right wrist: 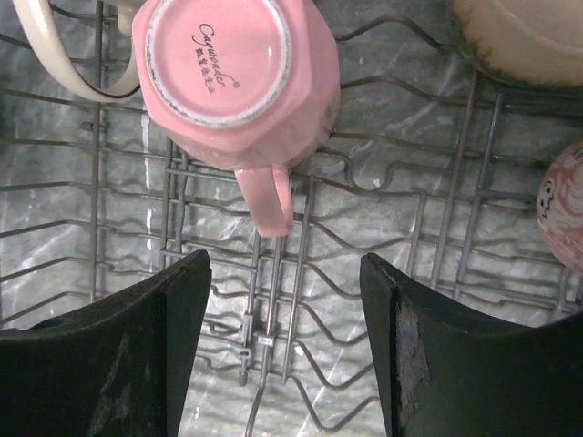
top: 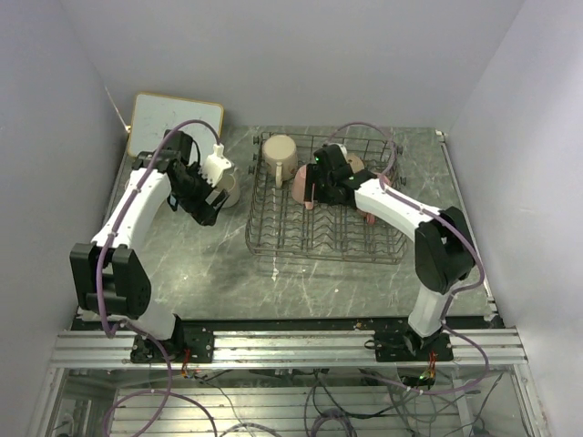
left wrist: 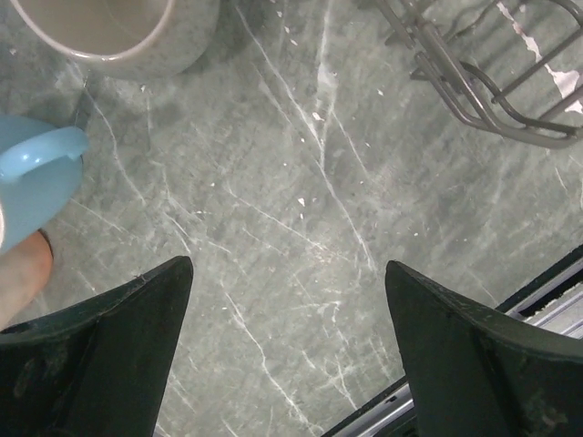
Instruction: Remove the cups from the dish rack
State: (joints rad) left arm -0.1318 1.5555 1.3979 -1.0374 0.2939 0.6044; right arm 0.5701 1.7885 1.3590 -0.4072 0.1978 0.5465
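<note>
Seen from above, the dark wire dish rack (top: 364,248) stands mid-table. A pale pink cup (right wrist: 237,82) lies bottom-up in it, its handle (right wrist: 269,196) pointing at my right gripper (right wrist: 284,259). That gripper is open just short of the handle, with only rack wires between its fingers. Also in the rack are a cream cup (top: 280,155), a beige cup (right wrist: 519,36) and a dark pink-red cup (right wrist: 565,205). My left gripper (left wrist: 287,264) is open over bare table left of the rack, holding nothing. A light blue cup (left wrist: 36,177) and a cream-grey cup (left wrist: 118,32) stand on the table beside it.
A framed whiteboard (top: 175,123) leans at the back left corner. The rack's near-left corner (left wrist: 492,82) shows to the right of the left gripper. Side walls close in the table on both sides, and an aluminium rail (top: 291,346) runs along the near edge.
</note>
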